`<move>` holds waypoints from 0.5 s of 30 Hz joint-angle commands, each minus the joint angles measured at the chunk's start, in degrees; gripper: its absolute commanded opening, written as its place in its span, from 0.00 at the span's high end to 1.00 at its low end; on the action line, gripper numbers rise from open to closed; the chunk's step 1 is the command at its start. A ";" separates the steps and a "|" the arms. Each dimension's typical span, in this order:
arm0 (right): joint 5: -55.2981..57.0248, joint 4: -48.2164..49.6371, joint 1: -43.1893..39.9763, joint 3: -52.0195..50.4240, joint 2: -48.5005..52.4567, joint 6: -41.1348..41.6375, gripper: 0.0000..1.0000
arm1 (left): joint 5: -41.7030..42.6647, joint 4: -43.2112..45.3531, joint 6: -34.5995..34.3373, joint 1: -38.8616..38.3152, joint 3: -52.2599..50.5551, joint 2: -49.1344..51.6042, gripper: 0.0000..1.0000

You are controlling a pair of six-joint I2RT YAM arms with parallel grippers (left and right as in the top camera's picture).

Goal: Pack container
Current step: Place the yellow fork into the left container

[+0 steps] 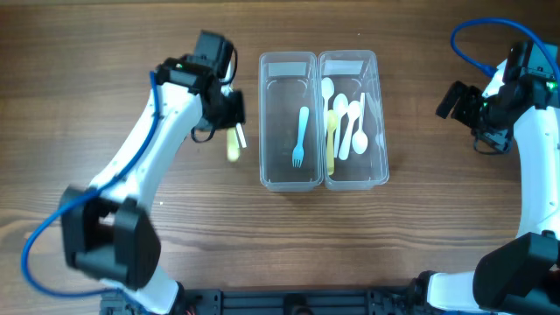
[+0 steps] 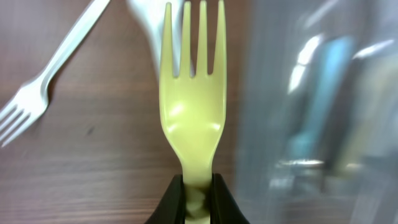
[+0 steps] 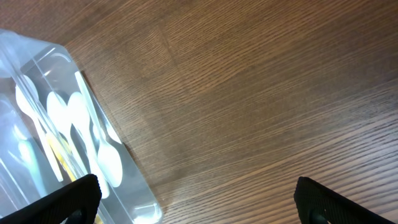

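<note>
The two clear containers sit side by side at the middle of the tabletop (image 1: 420,219), nearer its far edge, with their long walls touching. The left container (image 1: 287,59) holds a single blue fork (image 1: 300,138) lying lengthwise. The right container (image 1: 348,58) holds several white spoons (image 1: 346,122) and a yellow utensil (image 1: 331,144) along its left wall; whether that one is a fork or a spoon cannot be told.

Just beside the left container, on the side toward the left edge, the left claw (image 2: 198,186) is clamped narrow on the handle of a yellow fork (image 2: 191,118), tines pointing away from the wrist. A white fork (image 2: 46,74) lies flat on the wood close by, angled off to one side. The container wall shows as a blur along the right of the left wrist view.

The right claw (image 3: 196,190) hangs over bare wood between the right container and the right edge, its fingers (image 3: 74,199) spread wide with nothing between them.
</note>
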 commanded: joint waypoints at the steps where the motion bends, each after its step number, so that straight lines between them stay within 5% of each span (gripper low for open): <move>1: 0.39 0.07 -0.07 -0.48 0.39 0.15 0.00 | 5.40 3.91 -2.82 -4.46 2.54 -5.09 0.96; 8: 0.37 0.22 -0.07 -0.48 0.39 0.20 0.00 | 0.24 13.79 -3.08 -12.98 2.12 4.61 0.96; 15: 0.37 0.09 -0.07 -0.48 0.39 0.20 0.00 | 2.40 15.50 -3.08 -14.69 3.21 11.98 0.76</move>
